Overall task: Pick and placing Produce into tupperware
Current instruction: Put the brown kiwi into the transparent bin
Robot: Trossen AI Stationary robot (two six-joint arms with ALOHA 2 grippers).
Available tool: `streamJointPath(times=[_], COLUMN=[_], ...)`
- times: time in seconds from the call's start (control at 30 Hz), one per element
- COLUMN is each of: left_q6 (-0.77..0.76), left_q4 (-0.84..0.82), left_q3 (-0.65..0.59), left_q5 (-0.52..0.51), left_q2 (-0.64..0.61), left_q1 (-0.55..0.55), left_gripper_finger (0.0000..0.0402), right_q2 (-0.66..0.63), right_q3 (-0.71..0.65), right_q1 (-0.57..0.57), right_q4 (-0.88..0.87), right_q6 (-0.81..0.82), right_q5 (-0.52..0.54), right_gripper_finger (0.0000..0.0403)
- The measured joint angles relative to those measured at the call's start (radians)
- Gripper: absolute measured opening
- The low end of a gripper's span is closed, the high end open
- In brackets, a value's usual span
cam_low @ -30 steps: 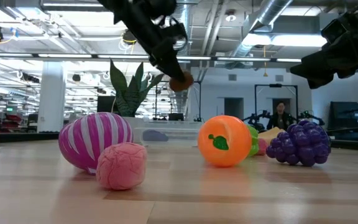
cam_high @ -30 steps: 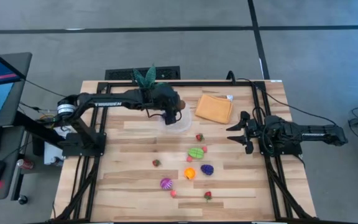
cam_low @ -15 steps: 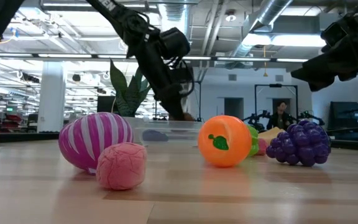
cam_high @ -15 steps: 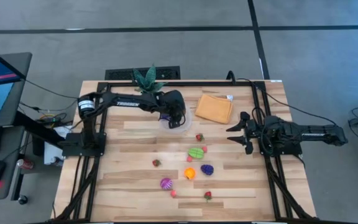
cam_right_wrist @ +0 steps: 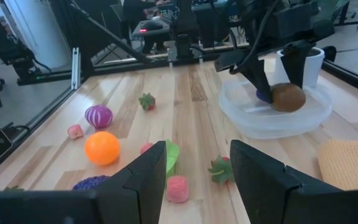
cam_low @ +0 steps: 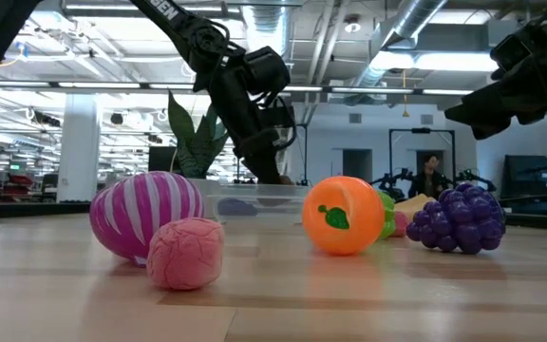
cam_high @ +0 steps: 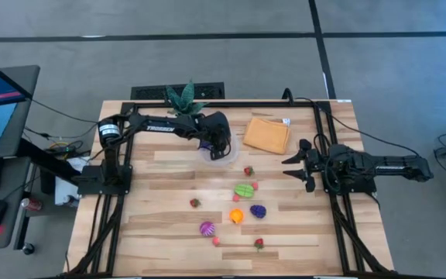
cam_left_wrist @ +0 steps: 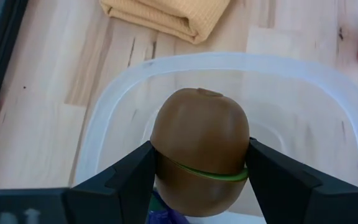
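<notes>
My left gripper [cam_high: 222,146] is shut on a brown kiwi [cam_left_wrist: 201,146] and holds it just inside the rim of the clear round tupperware [cam_high: 231,153], also in the right wrist view [cam_right_wrist: 272,118]. A purple piece [cam_right_wrist: 263,94] lies in the tub beside it. The other produce lies on the wooden table nearer the front: a green piece [cam_high: 244,190], an orange [cam_high: 236,216], purple grapes [cam_high: 258,210], a striped purple one [cam_high: 207,229] and small red berries [cam_high: 248,170]. My right gripper [cam_high: 289,167] waits open at the table's right side. My left gripper pinches the kiwi between its two fingers, one on each opposite side [cam_left_wrist: 159,158]. The fingers [cam_left_wrist: 123,180] slant down from the table's left. The kiwi [cam_right_wrist: 287,97] sits within the tub's wall; whether it touches the bottom I cannot tell.
A folded orange cloth [cam_high: 266,134] lies right of the tub. A potted plant [cam_high: 183,98] stands at the far edge behind my left arm. Dark frame rails [cam_high: 327,139] run along the table's sides.
My left gripper has come down with the kiwi, from above the tub to inside its rim, tipping more steeply downward. It stayed shut on the kiwi, and it has hardly moved in the last half second.
</notes>
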Motion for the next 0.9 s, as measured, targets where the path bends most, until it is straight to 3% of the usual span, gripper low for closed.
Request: streamJointPath(times=[0.37,0.9], left_q6=[0.0,0.013], left_q4=[0.004,0.008], left_q3=[0.0,0.0], left_q5=[0.018,0.017], left_q2=[0.0,-0.001], left_q1=[0.0,0.0], left_gripper_finger=[0.028,0.0286], right_q2=[0.0,0.0], right_q3=[0.0,0.0], right_q1=[0.0,0.0], right_q4=[0.0,0.0], right_q6=[0.002,0.01], right_q5=[0.0,0.0], right_gripper_finger=[0.0214,0.0217])
